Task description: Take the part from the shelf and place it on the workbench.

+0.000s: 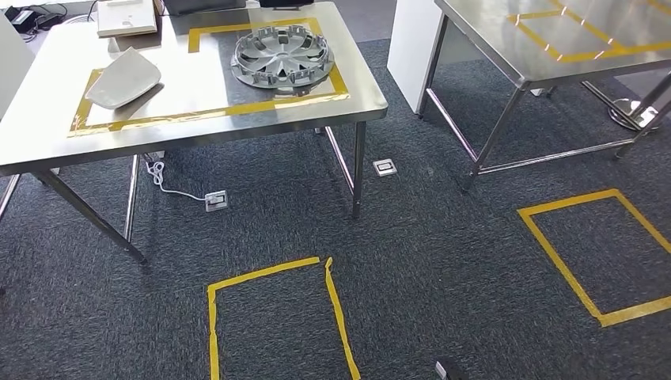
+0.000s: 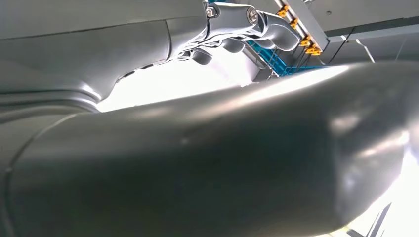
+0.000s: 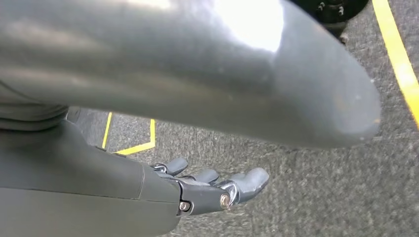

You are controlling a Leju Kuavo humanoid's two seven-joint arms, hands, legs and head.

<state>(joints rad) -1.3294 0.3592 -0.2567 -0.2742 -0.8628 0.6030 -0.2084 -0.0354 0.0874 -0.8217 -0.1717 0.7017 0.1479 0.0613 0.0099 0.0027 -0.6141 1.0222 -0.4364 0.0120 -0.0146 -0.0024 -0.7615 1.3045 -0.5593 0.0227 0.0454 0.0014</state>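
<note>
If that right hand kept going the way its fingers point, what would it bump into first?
Probably just the grey carpet. The right hand holds nothing, and nothing lies ahead of its fingers, though depth is hard to judge.

Glossy steel workbench [image 1: 47,127], matt grey plastic wheel cover [image 1: 282,58], rough dark carpet [image 1: 443,261].

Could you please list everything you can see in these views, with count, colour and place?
Steel table: one, silver, near left, marked with yellow tape.
Hubcap: one, grey, inside the tape outline on that table, right side.
Curved panel: one, white, on the same table, left of the hubcap.
Flat box: one, beige, at the table's far edge.
Second steel table: one, silver, upper right, also taped.
Floor tape squares: two, yellow, on the dark carpet.
Floor sockets: two, silver, under and beside the near table.
White cable: one, leading to the left socket.
Left hand: fingers curled, holding nothing visible.
Right hand: hanging above the carpet, fingers apart.
</note>
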